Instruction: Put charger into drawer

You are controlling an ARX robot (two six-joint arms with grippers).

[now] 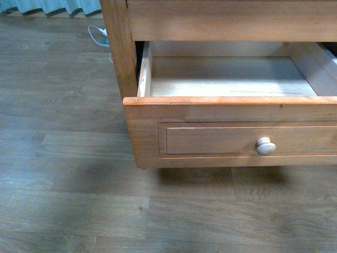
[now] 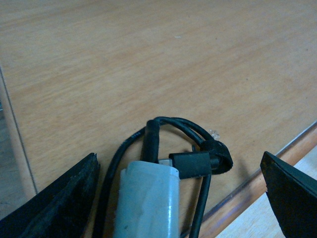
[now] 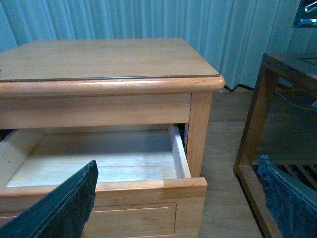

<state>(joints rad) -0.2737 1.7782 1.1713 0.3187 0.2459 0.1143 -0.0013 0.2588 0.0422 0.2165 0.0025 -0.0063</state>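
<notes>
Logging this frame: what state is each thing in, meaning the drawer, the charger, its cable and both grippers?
drawer: pulled open, nothing in the part that shows.
charger: lying on a wooden surface, not gripped, not in the drawer.
charger cable: bundled in loops at the charger's end.
left gripper: open, fingers wide either side of the charger.
right gripper: open, empty, facing the open drawer.
</notes>
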